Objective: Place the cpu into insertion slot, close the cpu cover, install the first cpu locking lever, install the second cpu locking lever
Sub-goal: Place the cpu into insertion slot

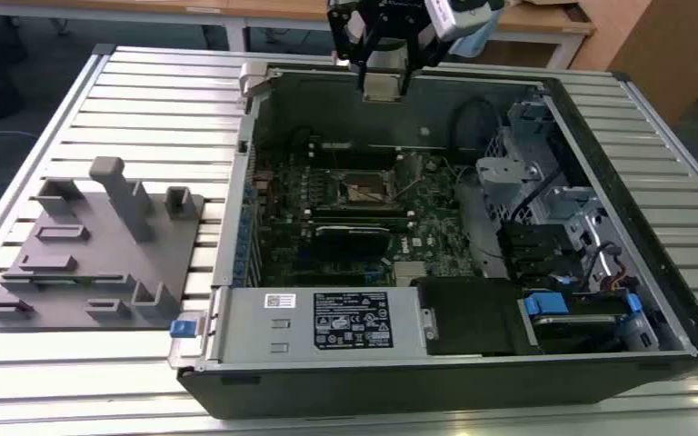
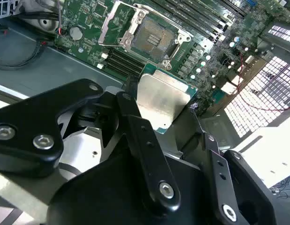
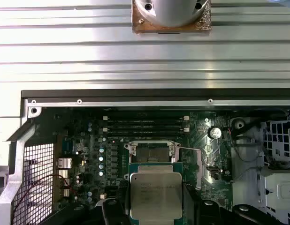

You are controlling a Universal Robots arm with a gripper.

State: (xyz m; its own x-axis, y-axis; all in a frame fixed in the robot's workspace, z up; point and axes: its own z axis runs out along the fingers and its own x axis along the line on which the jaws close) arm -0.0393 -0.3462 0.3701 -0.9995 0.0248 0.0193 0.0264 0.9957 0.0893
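Black jointed jaws with silver screw heads (image 2: 165, 189) and broad glossy links (image 2: 65, 105).

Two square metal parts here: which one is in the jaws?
The cpu, the solid pale silver plate between the jaws; the cpu cover is a cut-out frame beside the insertion slot.

Printed label (image 1: 352, 320) on power supply box (image 1: 252, 331), print too small to read, small white sticker (image 1: 279, 301) beside it likewise unreadable, faint etched lines on cpu (image 3: 156, 194) face, none legible
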